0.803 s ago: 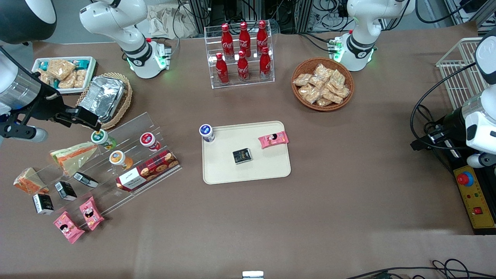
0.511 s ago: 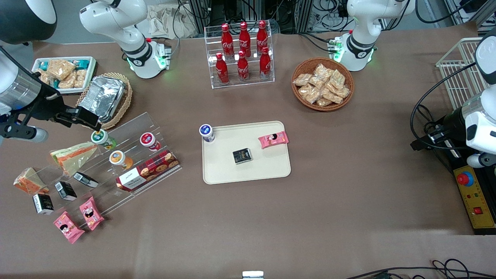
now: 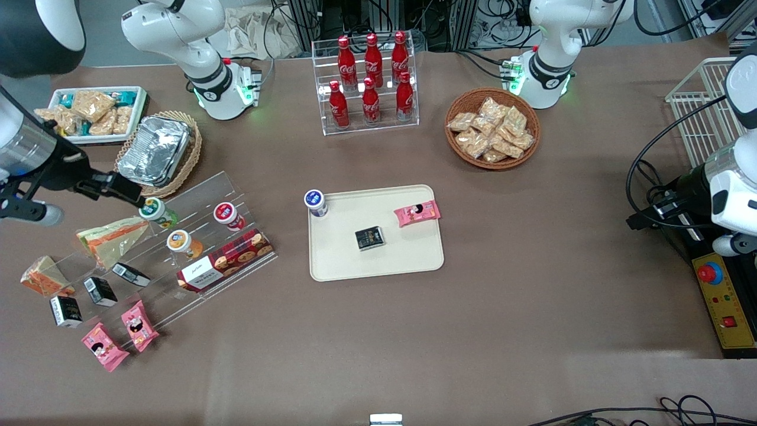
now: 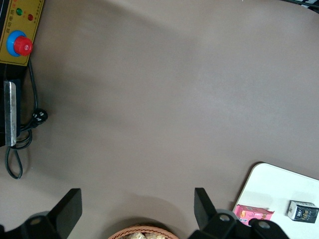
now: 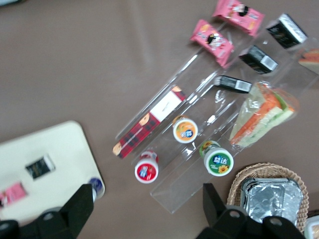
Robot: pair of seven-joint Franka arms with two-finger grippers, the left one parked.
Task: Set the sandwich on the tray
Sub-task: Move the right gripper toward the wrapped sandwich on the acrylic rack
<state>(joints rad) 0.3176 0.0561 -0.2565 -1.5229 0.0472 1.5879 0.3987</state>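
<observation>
Hovering above the working arm's end of the tabletop (image 3: 532,307), the end effector (image 3: 131,193) hangs with its two fingers spread wide and nothing between them, as the right wrist view shows (image 5: 149,209). In the front view it sits just above the green-lidded cup (image 3: 153,209) on the clear acrylic stepped rack (image 3: 195,248), and beside the wicker basket holding the foil container (image 3: 155,149).

The sandwich (image 3: 111,238) lies on the rack, nearer to the front camera than the end effector and apart from it; in the right wrist view (image 5: 261,117) its orange and green filling shows through the clear wrap. The smaller orange wedge (image 3: 45,277) rests just beside it, toward the edge of the tabletop. Also on the rack stand an orange-lidded cup (image 3: 180,241), a red-lidded cup (image 3: 226,214) and a red plaid box (image 3: 225,260), with small black cartons (image 3: 99,291) and two pink packets (image 3: 118,334) nearer the front camera.

The tray (image 3: 408,260) lies near the middle of the tabletop, well apart from the sandwich. It carries a pink packet (image 3: 417,213) and a small black carton (image 3: 369,238), and a blue-lidded cup (image 3: 315,202) stands at its corner.
</observation>
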